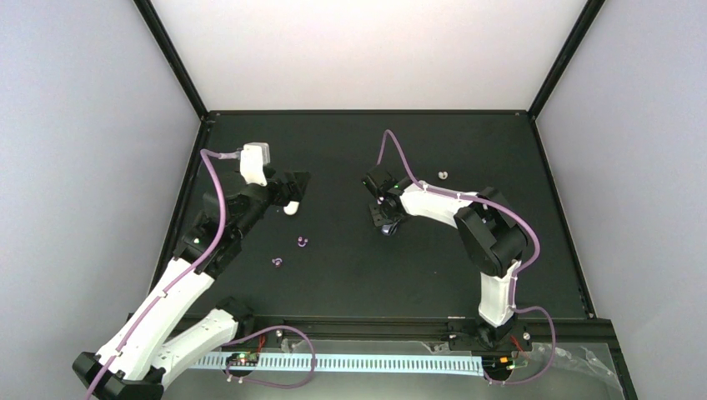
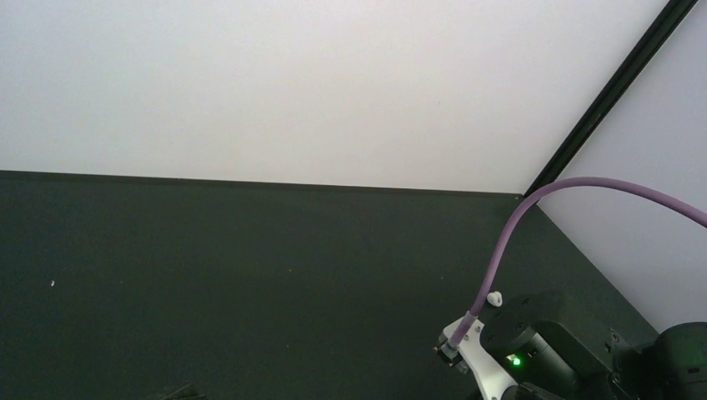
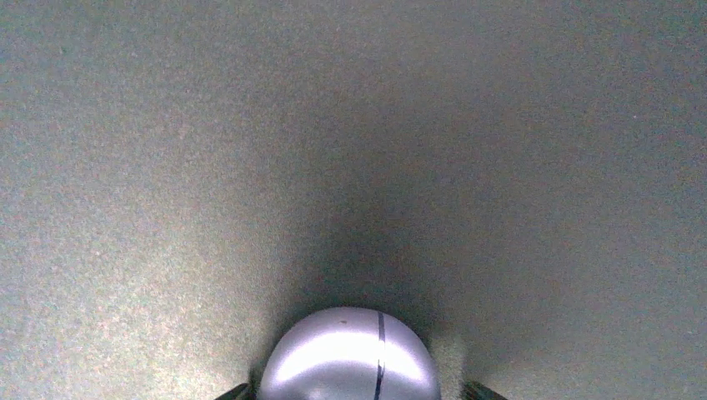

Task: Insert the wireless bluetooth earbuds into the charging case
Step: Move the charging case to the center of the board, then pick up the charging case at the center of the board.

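In the middle of the desk (image 1: 350, 275), the right pincer (image 1: 385, 217), jaws apart, straddles the lilac charging case (image 3: 346, 358) and should leave it flat, I think; the purple earbuds (image 1: 302, 242) lie apart, leftward.

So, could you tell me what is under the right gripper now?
A rounded, glossy lilac case with a dark seam rests on the dark table, the right gripper straddling it. From above, the gripper covers most of it; its inside is hidden.
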`<state>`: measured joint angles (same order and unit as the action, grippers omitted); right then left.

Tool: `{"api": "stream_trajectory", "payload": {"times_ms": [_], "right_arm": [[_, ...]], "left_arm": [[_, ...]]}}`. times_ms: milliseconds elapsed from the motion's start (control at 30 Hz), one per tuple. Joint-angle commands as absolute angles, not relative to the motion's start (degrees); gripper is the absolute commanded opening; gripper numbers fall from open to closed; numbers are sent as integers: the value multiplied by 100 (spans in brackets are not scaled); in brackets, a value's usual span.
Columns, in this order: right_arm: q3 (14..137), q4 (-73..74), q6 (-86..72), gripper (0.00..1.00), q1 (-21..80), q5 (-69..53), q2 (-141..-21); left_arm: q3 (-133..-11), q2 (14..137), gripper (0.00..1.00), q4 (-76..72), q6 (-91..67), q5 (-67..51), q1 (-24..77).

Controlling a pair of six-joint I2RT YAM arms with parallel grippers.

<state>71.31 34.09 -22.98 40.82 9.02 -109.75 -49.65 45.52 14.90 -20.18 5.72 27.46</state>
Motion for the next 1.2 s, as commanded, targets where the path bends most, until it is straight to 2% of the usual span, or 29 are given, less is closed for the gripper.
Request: {"api": "stream_trajectory", "payload": {"times_ms": [0,133,600,900,1167], "right_arm": [[7052,3208,-2403,67,4089,990,-11058],[7048,3142,-2416,70,4086,1045,-11063],[6955,3102,-2458,60,4078,947,-10997],[6567,3090,-2501,63,4073,901,-10707],[6043,2965,-2676,61,4086,833,-10296]], "left_arm": [[-4977,4621,99,1406,-2068,492,2768],[-4978,4650,99,1407,-2065,499,2766],[-4975,4674,99,1402,-2057,497,2769],[-4986,4685,99,1410,-2057,505,2768],[-4986,4693,99,1404,-2065,490,2767]]}}
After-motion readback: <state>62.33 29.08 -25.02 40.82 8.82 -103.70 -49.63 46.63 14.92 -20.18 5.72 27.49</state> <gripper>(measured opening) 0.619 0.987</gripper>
